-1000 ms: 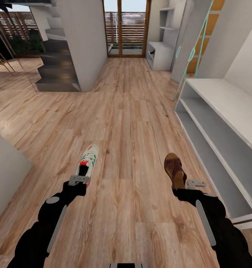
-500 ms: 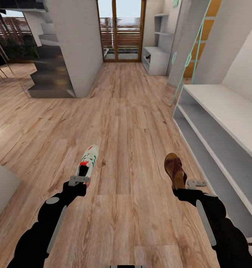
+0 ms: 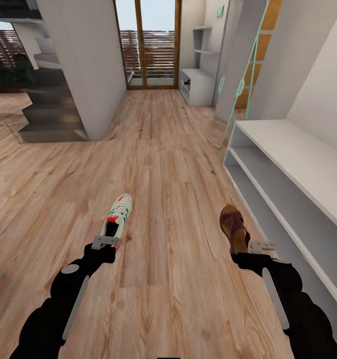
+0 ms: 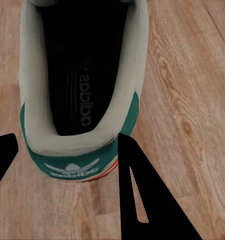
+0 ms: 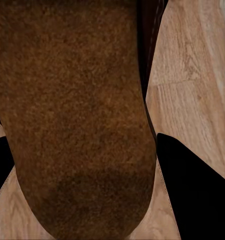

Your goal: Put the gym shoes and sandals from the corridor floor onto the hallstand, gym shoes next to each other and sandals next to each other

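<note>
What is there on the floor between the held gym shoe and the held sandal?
In the head view, only bare wood-plank corridor floor lies between the gym shoe at the left gripper and the sandal at the right gripper.

The gym shoe's (image 4: 82,80) toe and the sandal's (image 5: 75,115) front run past the wrist pictures' edges, the hallstand (image 3: 293,164) is cut off at the head view's right edge, and a small dark item in the far white unit (image 3: 197,86) is too small to tell.

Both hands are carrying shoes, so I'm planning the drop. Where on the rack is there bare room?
The shoe rack is bare on its top and in both shelf slots, right of the sandal in the right gripper. The left gripper carries the sneaker. Nothing looks crowded.
</note>
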{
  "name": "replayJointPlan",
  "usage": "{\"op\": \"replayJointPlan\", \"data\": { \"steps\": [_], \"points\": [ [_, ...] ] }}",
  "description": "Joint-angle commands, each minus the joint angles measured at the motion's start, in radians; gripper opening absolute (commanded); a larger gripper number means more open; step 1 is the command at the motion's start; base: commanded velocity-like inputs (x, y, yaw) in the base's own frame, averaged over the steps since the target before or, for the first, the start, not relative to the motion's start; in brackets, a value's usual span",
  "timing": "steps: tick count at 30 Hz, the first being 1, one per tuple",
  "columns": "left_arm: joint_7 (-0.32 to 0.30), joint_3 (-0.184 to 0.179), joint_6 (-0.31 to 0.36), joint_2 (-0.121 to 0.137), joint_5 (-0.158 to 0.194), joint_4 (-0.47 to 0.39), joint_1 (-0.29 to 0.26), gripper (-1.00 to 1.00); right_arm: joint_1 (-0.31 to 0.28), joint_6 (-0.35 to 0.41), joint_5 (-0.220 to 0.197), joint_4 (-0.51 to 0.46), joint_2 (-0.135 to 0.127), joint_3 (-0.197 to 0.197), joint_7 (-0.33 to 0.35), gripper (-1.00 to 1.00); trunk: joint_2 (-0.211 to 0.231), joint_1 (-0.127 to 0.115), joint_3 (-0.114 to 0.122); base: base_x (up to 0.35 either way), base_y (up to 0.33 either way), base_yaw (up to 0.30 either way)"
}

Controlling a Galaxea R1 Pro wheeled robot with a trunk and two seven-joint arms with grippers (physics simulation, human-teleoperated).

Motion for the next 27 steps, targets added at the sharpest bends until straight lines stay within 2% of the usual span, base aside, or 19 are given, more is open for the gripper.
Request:
{"op": "replayJointPlan", "data": {
  "steps": [1, 13, 27],
  "points": [
    [-0.007, 0.0, 0.005, 0.001, -0.008, -0.001, 0.0, -1.0, -0.001, 0.004, -0.008, -0.001, 0.0, -0.001, -0.003, -1.0, 0.0, 0.0, 0.001, 0.333, 0.0, -0.112],
    [-0.008, 0.0, 0.005, 0.001, -0.008, -0.001, 0.0, -1.0, -0.001, 0.004, -0.008, -0.001, 0.0, -0.001, -0.003, -1.0, 0.0, 0.0, 0.019, 0.333, 0.0, -0.055],
    [-0.008, 0.0, 0.005, 0.001, -0.008, -0.002, 0.0, -1.0, 0.0, 0.004, -0.009, -0.001, -0.001, -0.002, 0.001, -1.0, 0.0, 0.0, 0.021, 0.333, 0.0, 0.0]
  ]
}}
